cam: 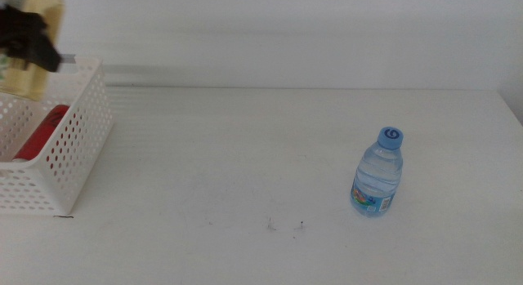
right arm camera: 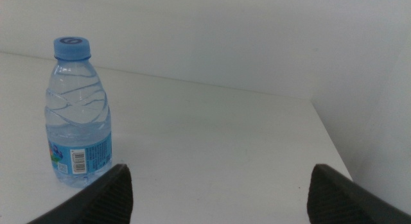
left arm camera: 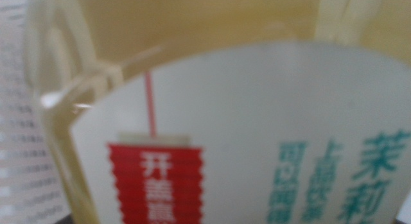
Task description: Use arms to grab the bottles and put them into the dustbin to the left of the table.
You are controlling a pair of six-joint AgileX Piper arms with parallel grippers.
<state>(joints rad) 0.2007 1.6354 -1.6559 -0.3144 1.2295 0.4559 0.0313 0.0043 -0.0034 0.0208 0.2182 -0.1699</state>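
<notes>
The yellow tea bottle (cam: 37, 40) is held clamped by the left gripper (cam: 29, 40) above the dustbin (cam: 78, 154), in which one red cola can (cam: 41, 131) lies. One small water bottle (cam: 377, 173) stands upright on the table (cam: 229, 154), well apart from the dustbin. The right gripper (right arm camera: 218, 192) is spread wide and empty near it. The water bottle is judged light, thin-walled and slippery; a mid-body grasp is advised.

Overhead forward-down; two close wrist views
</notes>
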